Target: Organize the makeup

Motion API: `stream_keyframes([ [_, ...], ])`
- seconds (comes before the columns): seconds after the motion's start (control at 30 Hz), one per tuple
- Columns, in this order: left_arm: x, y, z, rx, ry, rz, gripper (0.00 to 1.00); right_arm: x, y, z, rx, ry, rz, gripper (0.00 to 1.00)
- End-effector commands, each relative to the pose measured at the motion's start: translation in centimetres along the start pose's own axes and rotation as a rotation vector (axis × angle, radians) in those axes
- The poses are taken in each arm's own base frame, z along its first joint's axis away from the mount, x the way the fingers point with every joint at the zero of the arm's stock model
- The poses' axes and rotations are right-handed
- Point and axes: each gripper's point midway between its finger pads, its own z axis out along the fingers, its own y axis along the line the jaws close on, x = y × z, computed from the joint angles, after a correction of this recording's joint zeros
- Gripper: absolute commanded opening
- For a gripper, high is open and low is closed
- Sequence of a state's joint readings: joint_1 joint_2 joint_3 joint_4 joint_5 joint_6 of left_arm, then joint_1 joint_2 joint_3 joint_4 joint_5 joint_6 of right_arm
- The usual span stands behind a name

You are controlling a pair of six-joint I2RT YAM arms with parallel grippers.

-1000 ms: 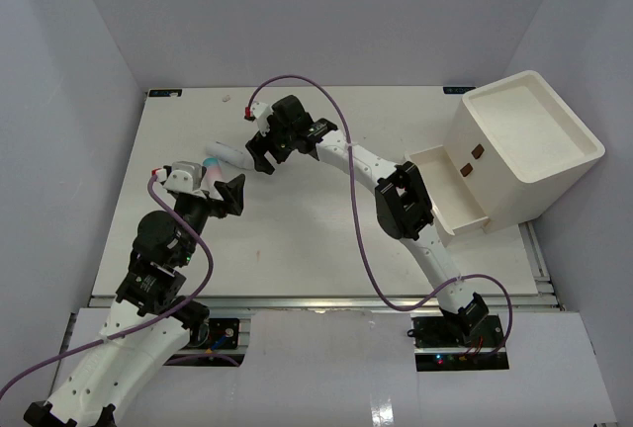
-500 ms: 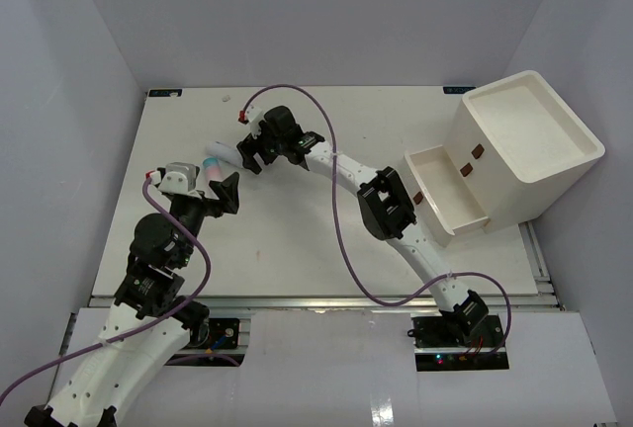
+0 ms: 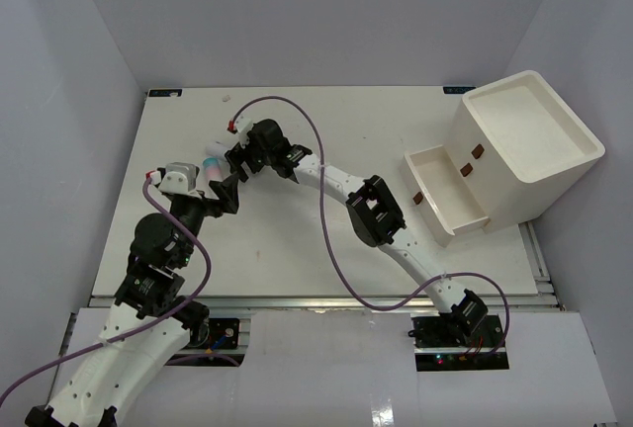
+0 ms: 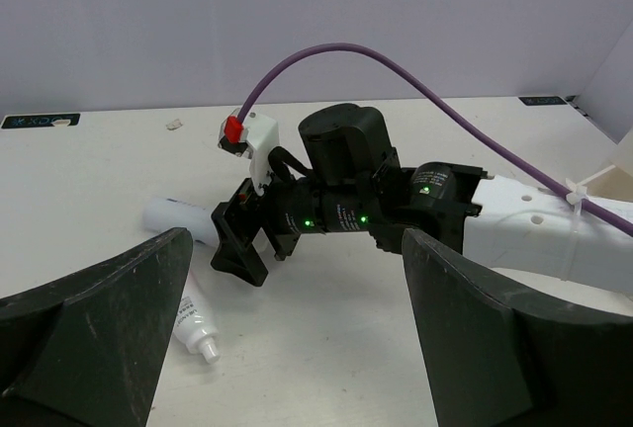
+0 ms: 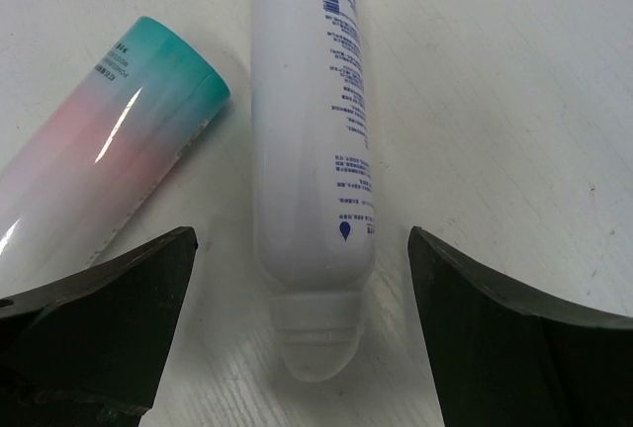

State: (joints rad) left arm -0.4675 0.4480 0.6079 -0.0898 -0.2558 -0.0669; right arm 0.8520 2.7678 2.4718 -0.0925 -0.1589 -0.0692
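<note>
**Tool state.** Right gripper: spread wide, pinching nothing, low over the white tube, with the cap end towards the wrist. Left gripper: likewise spread and empty, well above the right one.

**Location.** White tube flat on the table, far-left area. Pink teal-capped tube just beside it. Open drawer of the white bin well apart, to the right.

**Hazards (judged).**
- Roll or squirt-out of the tube if squeezed off-centre on the rounded, smooth body.
- Snagging of the teal cap by the near finger on closing.
- Arm-to-arm contact.
- Keep the left gripper clear before lifting.
</note>
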Motion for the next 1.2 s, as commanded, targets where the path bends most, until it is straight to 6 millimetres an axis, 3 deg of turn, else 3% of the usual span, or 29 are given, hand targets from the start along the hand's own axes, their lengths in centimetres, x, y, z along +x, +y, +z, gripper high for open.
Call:
stream_keyframes([
  [0.0,0.6,0.4,0.1,-0.017,0.014,0.010,0.98,-3.6,-0.7,0.4,0.058,-0.119,-0.006,0.89],
  [0.1,0.8,0.4,0.2,-0.020,0.017,0.012,0.98,-3.8,-0.9,0.4,0.069,-0.123,0.001,0.65],
  [0.37,1.0,0.7,0.3,-0.029,0.025,0.016,0.98,-3.6,-1.0,0.2,0.066,-0.110,-0.007,0.27],
  [0.5,1.6,0.7,0.5,-0.032,0.042,0.023,0.98,-2.8,-2.4,-0.4,0.132,-0.067,-0.004,0.21],
  [0.6,1.8,0.6,0.6,-0.027,0.050,0.025,0.98,-2.6,-3.6,-2.0,0.141,-0.020,-0.010,0.18],
  [0.77,1.8,0.3,0.7,-0.010,0.055,0.022,0.98,-0.8,-2.8,-6.4,0.053,0.097,-0.014,0.13],
  [0.83,1.7,0.2,0.6,-0.003,0.050,0.019,0.98,0.0,-2.3,-9.1,0.008,0.131,-0.021,0.11],
  [0.93,1.4,0.0,0.4,0.009,0.042,0.013,0.98,-2.1,-1.5,-13.9,-0.023,0.091,-0.055,0.09],
  [1.17,0.9,-0.5,0.1,0.037,0.023,-0.001,0.98,-1.9,0.5,-22.2,-0.061,0.086,-0.101,0.08],
])
